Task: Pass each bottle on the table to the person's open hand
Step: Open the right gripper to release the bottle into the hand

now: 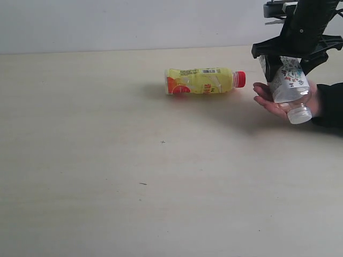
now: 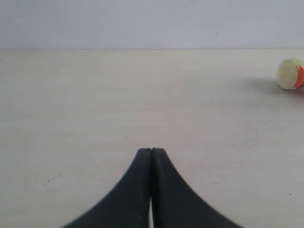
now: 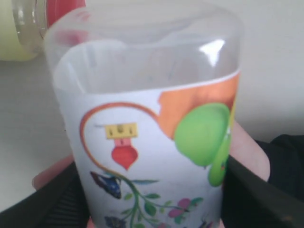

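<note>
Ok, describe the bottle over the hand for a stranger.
Find the pale beige table, then the open hand at its right. The clear plastic bottle with a white pictured label is held on its side over it; the yellow-labelled bottle nearby lies flat.

Two dark fingers (image 2: 137, 190) are seen pressed together, tip against tip, with no gap left between them and nothing held. They are held over the table (image 2: 95, 104), whose pale surface is marked by a few tiny dark specks. Well apart from the fingers, a yellow bottle (image 2: 289, 74) is seen lying end-on, cut off by the picture's edge, with an orange-red band shown on it. The table is bounded by a pale grey wall (image 2: 142, 23).
</note>
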`<state>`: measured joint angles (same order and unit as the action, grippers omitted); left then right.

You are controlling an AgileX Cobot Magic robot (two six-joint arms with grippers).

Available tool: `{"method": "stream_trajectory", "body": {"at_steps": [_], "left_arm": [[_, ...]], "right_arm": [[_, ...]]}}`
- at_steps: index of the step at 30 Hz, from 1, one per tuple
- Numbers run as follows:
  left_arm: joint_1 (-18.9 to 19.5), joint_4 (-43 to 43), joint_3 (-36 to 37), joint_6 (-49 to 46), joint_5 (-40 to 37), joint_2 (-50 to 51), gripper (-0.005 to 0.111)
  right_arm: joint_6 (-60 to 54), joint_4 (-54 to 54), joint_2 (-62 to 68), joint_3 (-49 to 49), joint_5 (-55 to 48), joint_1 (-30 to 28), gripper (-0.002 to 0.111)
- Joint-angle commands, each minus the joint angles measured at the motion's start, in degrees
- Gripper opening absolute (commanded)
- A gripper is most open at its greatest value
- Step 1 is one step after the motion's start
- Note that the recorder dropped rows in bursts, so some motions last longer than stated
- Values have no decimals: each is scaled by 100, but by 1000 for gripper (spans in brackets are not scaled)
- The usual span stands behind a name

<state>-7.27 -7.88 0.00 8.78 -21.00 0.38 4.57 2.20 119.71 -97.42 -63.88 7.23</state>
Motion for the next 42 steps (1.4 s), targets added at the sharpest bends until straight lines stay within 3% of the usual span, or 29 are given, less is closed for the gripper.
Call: {"method": "stream_trajectory", "body": {"at_steps": [1, 10, 13, 27, 42], "left_arm": [[-34, 8, 0, 28, 40, -38, 0], [-34, 8, 0, 28, 40, -38, 0], [-34, 8, 0, 28, 40, -38, 0], [-34, 8, 0, 28, 40, -38, 0], [-34, 8, 0, 28, 40, -38, 0]], "right_arm": [[1, -79, 14, -5, 16, -6, 33], [-19, -79, 14, -5, 37, -6, 75], [-49, -79, 14, -5, 37, -6, 84], [-316, -79, -105, -5, 64, 5, 97], [-1103, -79, -1692, -31, -156, 5, 97]]}}
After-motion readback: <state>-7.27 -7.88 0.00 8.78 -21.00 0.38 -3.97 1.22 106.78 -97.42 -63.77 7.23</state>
